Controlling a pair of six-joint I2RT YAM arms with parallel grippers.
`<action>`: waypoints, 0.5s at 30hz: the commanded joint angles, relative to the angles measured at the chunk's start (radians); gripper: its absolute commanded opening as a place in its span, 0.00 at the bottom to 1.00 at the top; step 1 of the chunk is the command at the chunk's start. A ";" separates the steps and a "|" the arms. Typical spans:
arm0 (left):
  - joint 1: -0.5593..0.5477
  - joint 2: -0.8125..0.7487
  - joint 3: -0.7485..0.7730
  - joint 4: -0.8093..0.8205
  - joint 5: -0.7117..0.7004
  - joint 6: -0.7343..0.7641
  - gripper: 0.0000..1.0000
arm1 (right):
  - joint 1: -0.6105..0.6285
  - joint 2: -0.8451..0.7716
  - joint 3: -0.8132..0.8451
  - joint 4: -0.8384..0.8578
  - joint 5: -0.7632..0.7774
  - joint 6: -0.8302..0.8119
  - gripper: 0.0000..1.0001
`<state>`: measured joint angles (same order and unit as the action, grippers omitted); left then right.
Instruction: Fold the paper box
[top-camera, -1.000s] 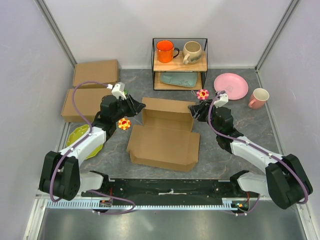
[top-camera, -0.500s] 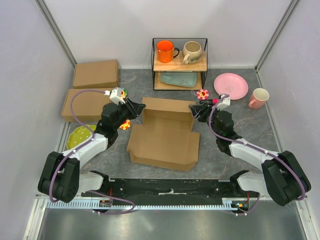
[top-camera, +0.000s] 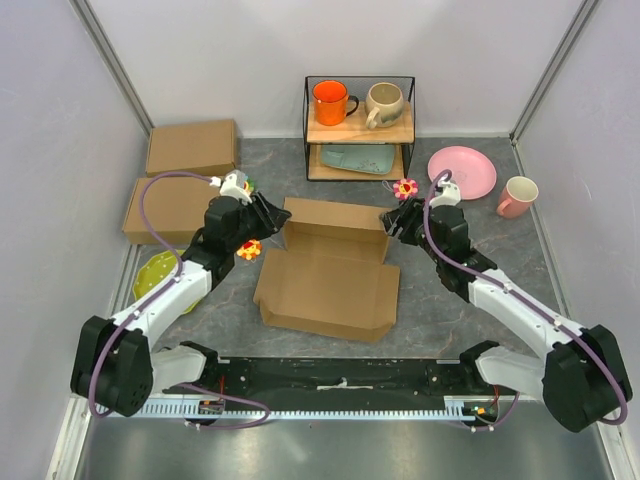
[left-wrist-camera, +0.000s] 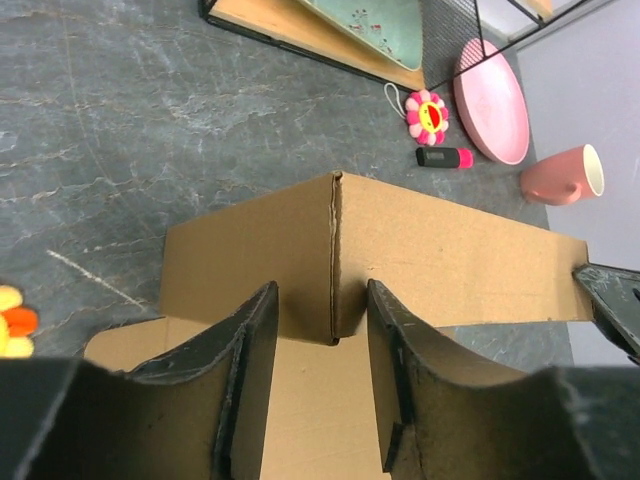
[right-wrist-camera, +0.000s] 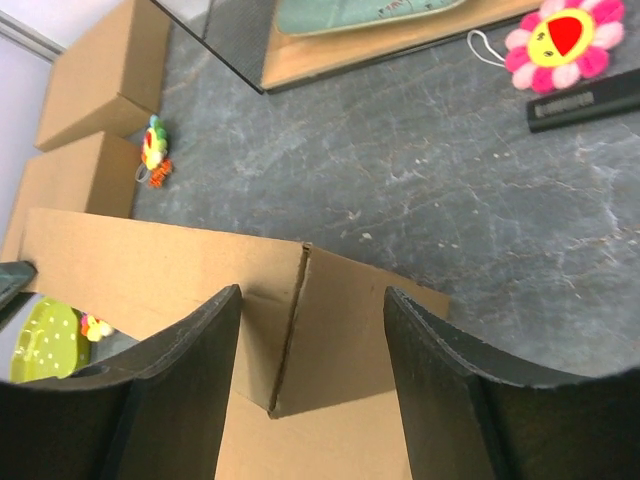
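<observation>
The paper box (top-camera: 328, 290) is brown cardboard lying in the middle of the table, its shallow tray toward me and its lid panel (top-camera: 335, 226) standing up at the far side. My left gripper (top-camera: 279, 213) is open at the lid's left corner. In the left wrist view the folded corner edge (left-wrist-camera: 335, 250) stands between the fingers (left-wrist-camera: 245, 370) without touching them. My right gripper (top-camera: 389, 222) is open at the lid's right corner. In the right wrist view that corner flap (right-wrist-camera: 300, 320) sits between the widely spread fingers (right-wrist-camera: 450, 390).
Two other brown boxes (top-camera: 192, 147) (top-camera: 165, 205) lie at the back left. A wire rack (top-camera: 358, 125) with mugs stands behind the box. A pink plate (top-camera: 462, 172) and pink mug (top-camera: 517, 196) sit at the back right. A green plate (top-camera: 158, 270) and flower toys (top-camera: 248, 247) (top-camera: 405, 188) lie nearby.
Both wrists have shifted a little while the fingertips stay at the lid's two corners. The right wrist has moved slightly farther back. The box has not visibly moved.
</observation>
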<state>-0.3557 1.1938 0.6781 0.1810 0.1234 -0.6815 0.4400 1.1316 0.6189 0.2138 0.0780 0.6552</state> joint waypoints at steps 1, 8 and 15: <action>-0.003 -0.020 0.057 -0.261 -0.073 0.056 0.50 | -0.014 -0.045 0.109 -0.278 0.055 -0.072 0.66; 0.000 -0.164 0.193 -0.347 -0.154 0.088 0.68 | -0.009 -0.104 0.274 -0.395 0.068 -0.178 0.68; 0.000 -0.383 0.091 -0.420 -0.200 0.070 0.72 | 0.435 0.000 0.476 -0.579 0.574 -0.584 0.71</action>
<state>-0.3557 0.9363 0.8211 -0.1665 -0.0242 -0.6304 0.6319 1.0687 1.0023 -0.2497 0.3008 0.3519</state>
